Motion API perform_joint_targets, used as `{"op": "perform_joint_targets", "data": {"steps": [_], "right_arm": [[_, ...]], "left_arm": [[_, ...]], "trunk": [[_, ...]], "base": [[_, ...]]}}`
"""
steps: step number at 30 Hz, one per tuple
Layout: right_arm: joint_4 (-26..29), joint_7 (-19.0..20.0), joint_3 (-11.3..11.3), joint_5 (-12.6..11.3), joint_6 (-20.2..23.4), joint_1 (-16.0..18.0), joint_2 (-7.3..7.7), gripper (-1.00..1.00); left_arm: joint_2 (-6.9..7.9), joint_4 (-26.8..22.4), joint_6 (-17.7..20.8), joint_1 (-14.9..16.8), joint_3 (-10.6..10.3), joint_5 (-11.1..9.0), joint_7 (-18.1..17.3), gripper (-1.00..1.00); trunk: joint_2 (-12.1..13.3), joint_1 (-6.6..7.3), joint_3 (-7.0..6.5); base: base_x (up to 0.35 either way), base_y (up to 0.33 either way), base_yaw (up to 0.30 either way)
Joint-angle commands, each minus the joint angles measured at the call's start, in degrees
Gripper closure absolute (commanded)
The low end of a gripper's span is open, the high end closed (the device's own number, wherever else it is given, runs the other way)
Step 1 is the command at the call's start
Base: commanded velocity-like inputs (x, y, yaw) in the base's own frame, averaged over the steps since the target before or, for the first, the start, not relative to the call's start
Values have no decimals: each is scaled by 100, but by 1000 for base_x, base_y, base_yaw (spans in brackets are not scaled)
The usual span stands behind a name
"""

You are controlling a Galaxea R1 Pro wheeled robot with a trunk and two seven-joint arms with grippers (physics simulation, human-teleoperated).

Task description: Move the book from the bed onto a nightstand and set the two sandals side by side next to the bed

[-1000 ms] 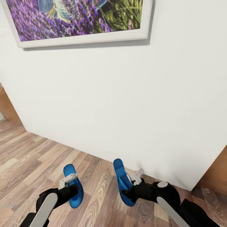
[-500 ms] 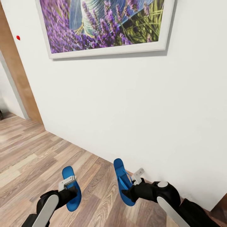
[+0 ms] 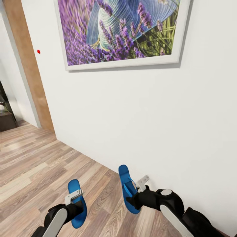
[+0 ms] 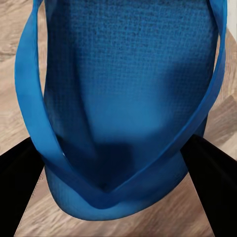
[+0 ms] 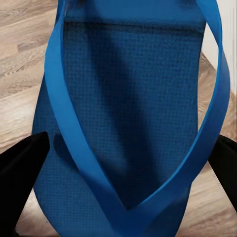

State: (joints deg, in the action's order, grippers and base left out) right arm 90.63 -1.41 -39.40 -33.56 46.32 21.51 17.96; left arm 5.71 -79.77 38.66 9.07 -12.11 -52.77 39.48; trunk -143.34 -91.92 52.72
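Note:
I carry one bright blue sandal in each hand above the wood-plank floor. The left sandal (image 3: 76,202) hangs in my left gripper (image 3: 76,204), shut on it; up close its sole and straps (image 4: 123,98) sit between the dark fingers (image 4: 19,187). The right sandal (image 3: 126,187) is held by my right gripper (image 3: 135,199), shut on it, and it shows large (image 5: 128,113) between dark fingers (image 5: 22,173). The book, bed and nightstand are out of view.
A white wall (image 3: 131,115) stands close ahead with a framed lavender picture (image 3: 121,31). A wooden door frame (image 3: 28,65) and an opening lie at the left, with dark furniture (image 3: 6,115) beyond. Wood-plank floor (image 3: 36,164) spreads left.
The whole view has swung: the picture and wall slid right and down, and the door frame at the left came into sight. Both grippers keep holding the sandals as before.

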Motion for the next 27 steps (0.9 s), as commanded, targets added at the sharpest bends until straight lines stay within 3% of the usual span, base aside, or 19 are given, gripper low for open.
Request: {"op": "perform_joint_targets", "data": {"steps": [1,3,8,27], "right_arm": [[-67,-124,-1,-24,18,6,-72,100],[-364,-523,10,-19,86,12,-381,100],[-569,-785,-18,-7,234,9,-589,100],[-573,-869,-17,7,257,-7,-606,100]], "left_arm": [[4,34,-5,6,-18,-52,60,100],[0,141,-47,7,-39,-51,60,100],[4,236,-189,7,-188,-40,60,100],[8,286,-460,14,-269,-32,60,100]], "trunk": [[-1,4,-19],[2,9,-67],[8,22,-181],[732,420,-527]], "base": [[0,0,199],[0,0,235],[0,0,263],[0,0,282]]}}
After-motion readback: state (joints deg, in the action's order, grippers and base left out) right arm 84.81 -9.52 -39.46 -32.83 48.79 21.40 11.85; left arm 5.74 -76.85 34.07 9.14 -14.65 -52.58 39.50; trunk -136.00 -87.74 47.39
